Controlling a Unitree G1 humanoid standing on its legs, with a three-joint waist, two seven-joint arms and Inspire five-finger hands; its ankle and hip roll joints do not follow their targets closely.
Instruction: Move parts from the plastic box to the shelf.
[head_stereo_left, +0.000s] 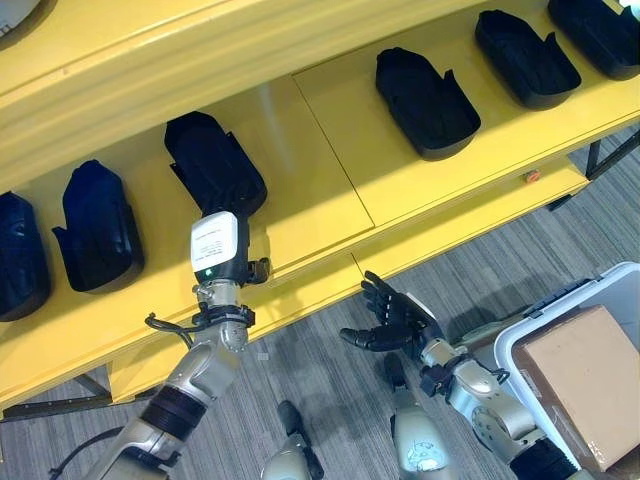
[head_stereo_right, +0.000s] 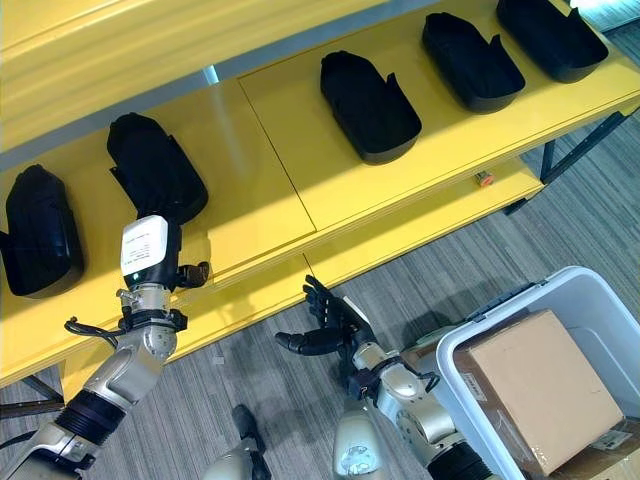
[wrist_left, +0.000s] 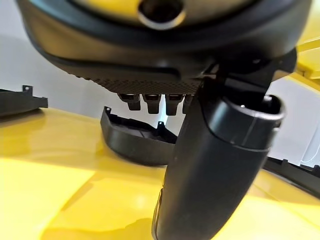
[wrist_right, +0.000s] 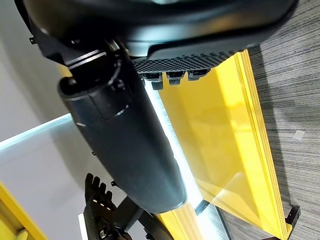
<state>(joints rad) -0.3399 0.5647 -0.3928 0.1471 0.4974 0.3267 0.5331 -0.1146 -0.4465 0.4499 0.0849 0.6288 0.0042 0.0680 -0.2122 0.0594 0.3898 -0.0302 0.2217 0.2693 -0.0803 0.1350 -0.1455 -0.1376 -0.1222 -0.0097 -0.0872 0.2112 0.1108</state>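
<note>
Several black moulded parts lie in a row on the yellow shelf (head_stereo_left: 320, 190). My left hand (head_stereo_left: 245, 268) reaches onto the shelf's front, just short of one part (head_stereo_left: 212, 160). In the left wrist view that part (wrist_left: 135, 142) rests on the shelf past my thumb (wrist_left: 215, 165) and straight fingers, and nothing is held. My right hand (head_stereo_left: 395, 322) hovers over the floor below the shelf's edge, fingers spread and empty. The pale plastic box (head_stereo_left: 520, 345) stands at the lower right.
Other parts sit left (head_stereo_left: 95, 225) and right (head_stereo_left: 425, 100) of the one by my left hand. A brown cardboard box (head_stereo_left: 585, 385) lies inside the plastic box. A small orange item (head_stereo_left: 532, 176) sits on the lower shelf edge. Grey carpet (head_stereo_left: 330, 370) lies between shelf and box.
</note>
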